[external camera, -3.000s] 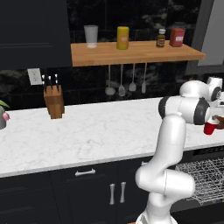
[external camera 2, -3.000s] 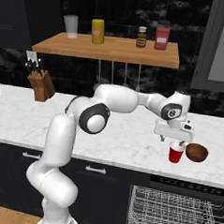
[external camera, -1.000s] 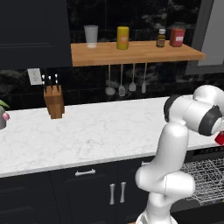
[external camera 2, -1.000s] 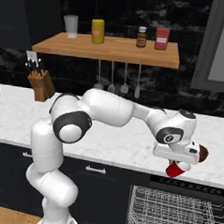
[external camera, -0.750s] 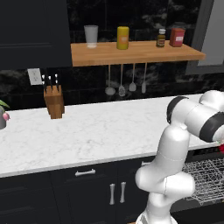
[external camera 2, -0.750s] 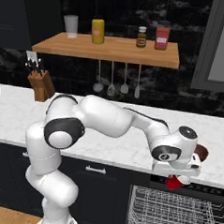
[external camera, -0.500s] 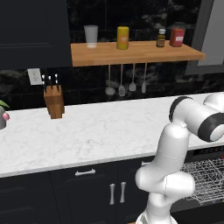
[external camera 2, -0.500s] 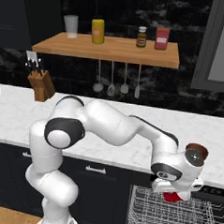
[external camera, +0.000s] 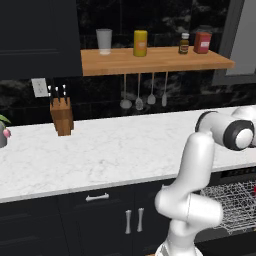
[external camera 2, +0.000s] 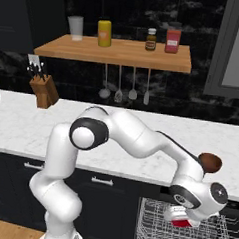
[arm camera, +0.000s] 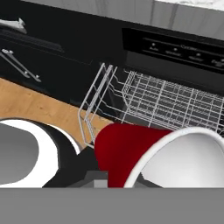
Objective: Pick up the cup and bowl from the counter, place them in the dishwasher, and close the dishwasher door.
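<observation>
- Left base view: the arm has swung down past the front edge of the table (external camera: 100,155), so its wrist now hangs out of view past the right edge of the frame, over the pulled-out rack (external camera: 235,205) of the dishwasher (external camera: 239,176). Three seconds ago the cup was at table height by the wrist. Now a mere red sliver sits at the right edge, low against the rack.
- Right base view: the claw (external camera 2: 182,221) sits at the lower right, just above the wire rack, pinching the cup (external camera 2: 181,223), which has dropped from table height within the last three seconds. The bowl (external camera 2: 209,162) rests on the table at the right, above and behind the wrist, apart from the claw.
- Hand view: the red cup fills the lower middle, clamped between the fingertips, with the rack spread across the upper right and the dishwasher's dark control strip above it. The wood floor (arm camera: 30,107) shows at the left.
- Meaning, as I judge it: the cup's carry is nearly over and needs only setting down and letting go. The bowl and the dishwasher door are not yet handled.
</observation>
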Available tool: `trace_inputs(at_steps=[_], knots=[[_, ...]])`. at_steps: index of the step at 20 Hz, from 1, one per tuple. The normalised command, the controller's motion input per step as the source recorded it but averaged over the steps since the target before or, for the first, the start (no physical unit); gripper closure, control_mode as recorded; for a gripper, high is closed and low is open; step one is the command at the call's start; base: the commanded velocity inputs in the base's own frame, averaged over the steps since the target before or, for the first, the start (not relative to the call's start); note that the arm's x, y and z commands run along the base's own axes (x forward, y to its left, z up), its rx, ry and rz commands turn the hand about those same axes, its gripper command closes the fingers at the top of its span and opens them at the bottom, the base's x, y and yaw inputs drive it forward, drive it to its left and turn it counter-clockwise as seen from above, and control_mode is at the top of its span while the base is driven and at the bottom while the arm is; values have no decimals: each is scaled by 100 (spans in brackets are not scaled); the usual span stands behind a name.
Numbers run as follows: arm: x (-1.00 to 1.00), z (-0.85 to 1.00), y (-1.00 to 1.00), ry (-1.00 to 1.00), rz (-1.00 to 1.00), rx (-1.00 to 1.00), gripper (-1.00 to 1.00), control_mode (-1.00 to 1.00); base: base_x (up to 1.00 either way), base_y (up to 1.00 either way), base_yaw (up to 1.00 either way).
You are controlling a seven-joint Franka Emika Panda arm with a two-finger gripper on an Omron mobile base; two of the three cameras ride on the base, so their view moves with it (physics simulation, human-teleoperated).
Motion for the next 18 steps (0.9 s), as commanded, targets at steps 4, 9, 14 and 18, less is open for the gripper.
trace_inputs(at_steps=[4,9,14,18], knots=[[0,-57,0,0,-2,5,100,-100,0,0,0],[0,-60,2,-5,-3,4,100,-100,0,0,0],[10,-54,26,-2,-1,0,100,-100,0,0,0],[20,-41,42,0,-1,0,100,-100,0,0,0]])
